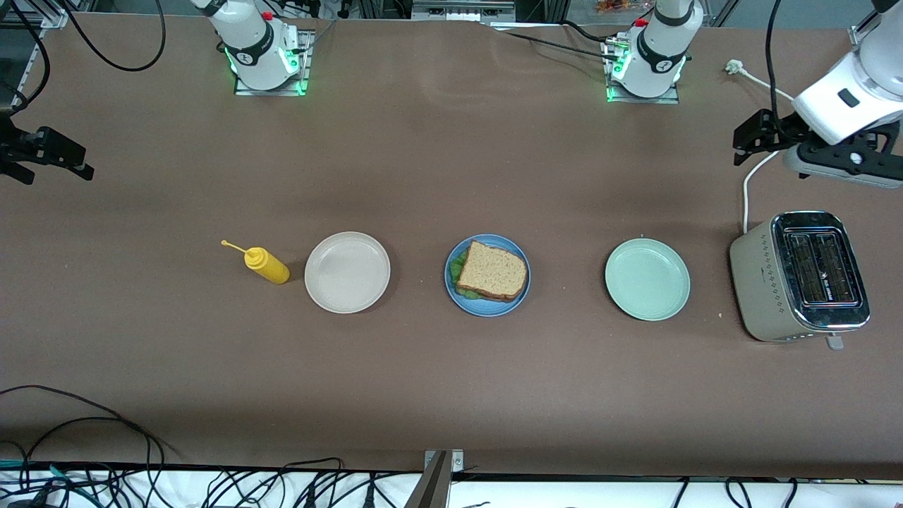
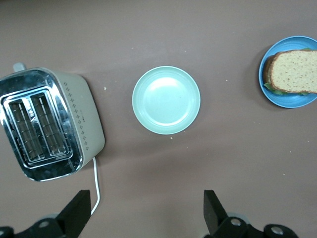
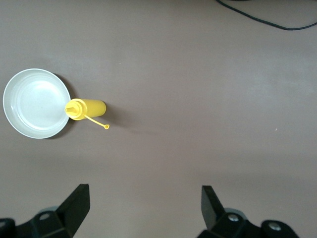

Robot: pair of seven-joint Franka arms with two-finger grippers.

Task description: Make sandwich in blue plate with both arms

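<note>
1. Front view: the sandwich (image 1: pixel 492 271) lies flat on the blue plate (image 1: pixel 520 296), which sits between the beige plate (image 1: pixel 347 271) and the green plate (image 1: pixel 647 279). Top slice is on, with lettuce (image 1: pixel 459 267) peeking out at the edge toward the right arm's end, so the job looks finished. The squarish bread sits slightly turned, with no clear long axis. The left gripper (image 1: pixel 758 134) hangs over bare table above the toaster's (image 1: pixel 799 276) end; the right gripper (image 1: pixel 49 152) hangs at the table's edge. Both arms are still slowly drawing back.
2. Left wrist view: the left gripper's (image 2: pixel 143 213) jaws are spread wide, holding nothing; green plate, toaster and sandwich lie below.
3. Right wrist view: the right gripper (image 3: pixel 143 210) is likewise wide apart and empty, above the mustard bottle (image 3: pixel 88 109) and beige plate.
</note>
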